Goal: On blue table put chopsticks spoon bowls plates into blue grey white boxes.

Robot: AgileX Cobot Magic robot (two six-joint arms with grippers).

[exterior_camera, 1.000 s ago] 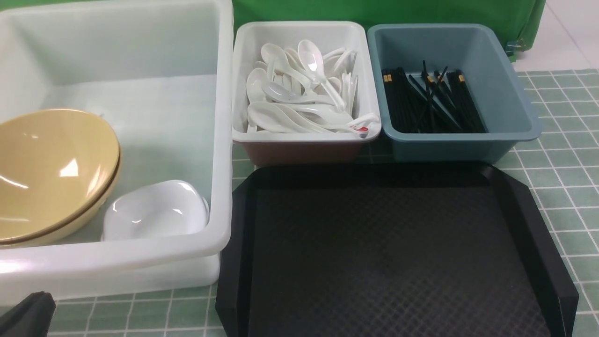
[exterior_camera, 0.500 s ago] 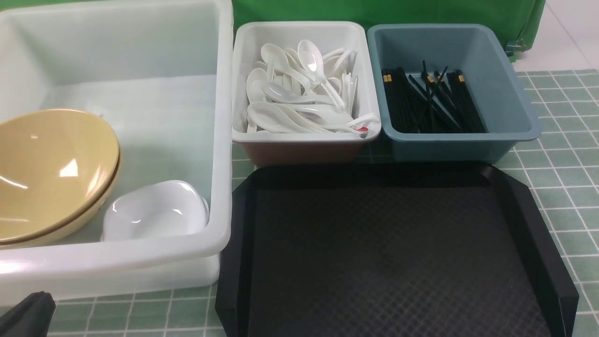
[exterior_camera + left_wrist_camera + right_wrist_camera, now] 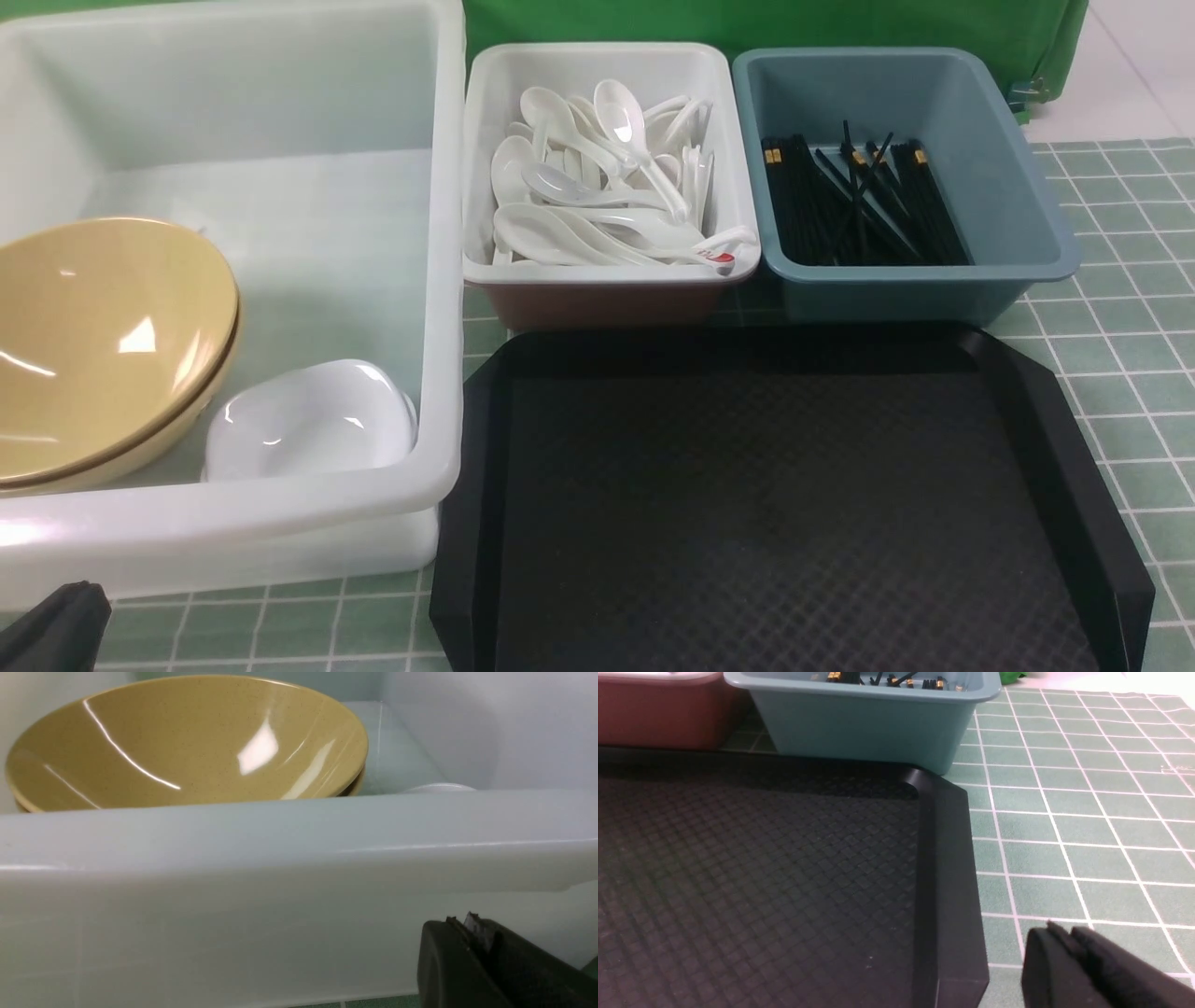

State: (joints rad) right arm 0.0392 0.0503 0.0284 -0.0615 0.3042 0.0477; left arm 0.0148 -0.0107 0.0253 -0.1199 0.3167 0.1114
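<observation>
A: Entry, step in hand: judged a closing check, since the black tray (image 3: 784, 504) lies bare; to do it well, scan the tabletop (image 3: 1111, 373) around the tray for strays and keep both arms low and clear of the box rims.

B: Left hand (image 3: 472, 933): jaws pressed together, holding nothing, parked just outside the near wall of the large white box (image 3: 439, 280). Right hand (image 3: 1064, 940): jaws look nearly together, nothing between them (a slight gap cannot be ruled out), low over the tabletop beside the tray's corner.

A: Contents, item by item?

B: Bowls (image 3: 103, 345): 2 nested, glossy tan-yellow, tilted in the large white box; plates (image 3: 308, 420): glossy white, rounded-square, just beside the bowls in the same box (how many, I cannot tell); spoon (image 3: 621, 117): white, deep-scooped, atop a heap of its kind in the small white box (image 3: 485, 168); chopsticks (image 3: 859, 201): thin, black, gold-banded, bundled in the blue-grey box (image 3: 1018, 168).
</observation>
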